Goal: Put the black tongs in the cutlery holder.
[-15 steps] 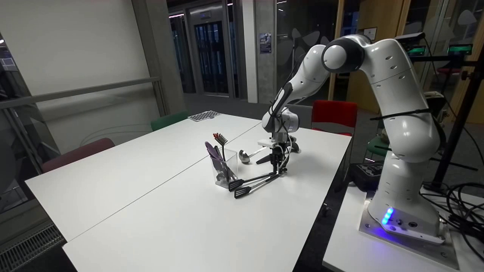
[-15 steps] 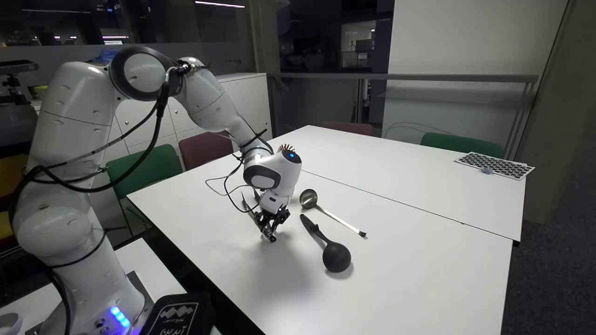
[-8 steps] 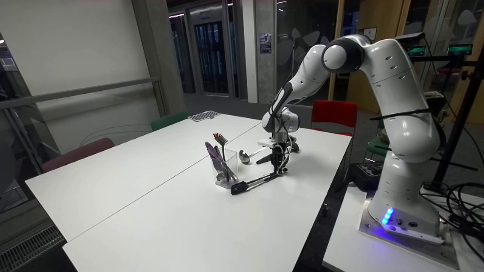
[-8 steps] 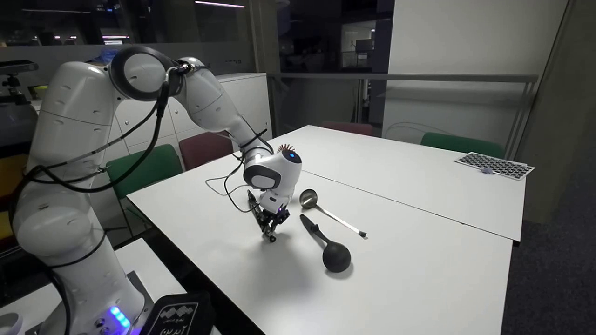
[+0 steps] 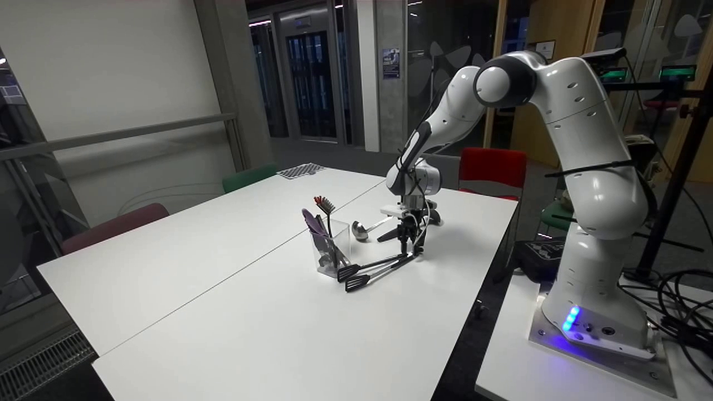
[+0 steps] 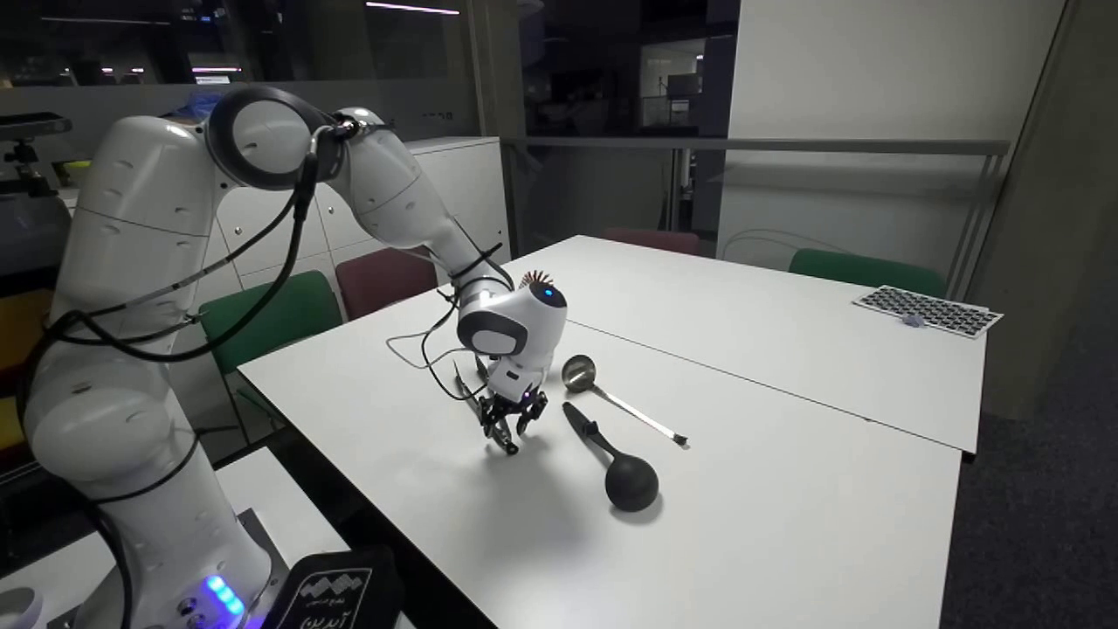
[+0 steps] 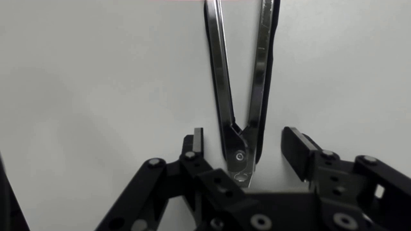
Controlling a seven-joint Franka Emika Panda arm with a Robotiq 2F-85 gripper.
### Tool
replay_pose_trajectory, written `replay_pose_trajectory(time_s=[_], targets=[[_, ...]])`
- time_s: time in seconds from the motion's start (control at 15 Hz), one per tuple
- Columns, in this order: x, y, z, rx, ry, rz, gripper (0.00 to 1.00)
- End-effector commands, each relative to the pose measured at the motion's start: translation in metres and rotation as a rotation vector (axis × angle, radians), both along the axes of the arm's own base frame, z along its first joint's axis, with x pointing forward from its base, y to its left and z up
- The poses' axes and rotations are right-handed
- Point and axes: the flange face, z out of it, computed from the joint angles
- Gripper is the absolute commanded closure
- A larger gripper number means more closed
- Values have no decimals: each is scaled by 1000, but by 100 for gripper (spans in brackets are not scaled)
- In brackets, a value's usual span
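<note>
The black tongs [image 5: 357,283] lie flat on the table in an exterior view, slotted heads spread apart beside the base of the cutlery holder [image 5: 345,245]. That holder is a clear upright cup with several utensils, among them a purple one and a brush. In the wrist view my gripper [image 7: 244,141] is open, its fingers [image 7: 198,139] standing either side of the joined end of the tongs [image 7: 239,144], with a gap on both sides. Past the top edge of that view the heads are cut off. From an exterior view the gripper [image 6: 507,426] hides part of the tongs.
A metal ladle [image 6: 579,374] lies close to the gripper, its handle pointing away from the holder. Beside it rests a black ladle [image 6: 631,483]. A checkered board [image 6: 930,310] sits at the far table edge. The holder stands near the table seam.
Half a second ago my gripper was shut on the tongs and their arms were squeezed together. Now the fingers have parted and the tongs have sprung apart. The arm has barely moved.
</note>
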Motion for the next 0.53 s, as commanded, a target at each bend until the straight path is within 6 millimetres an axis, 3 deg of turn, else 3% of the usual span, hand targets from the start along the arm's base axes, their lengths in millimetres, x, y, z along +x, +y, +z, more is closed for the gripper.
replay_pose_trajectory(time_s=[0.0, 0.47], targets=[[-4, -9, -1, -19, -14, -46, 1], [-4, -18, 0, -63, -43, -115, 0]])
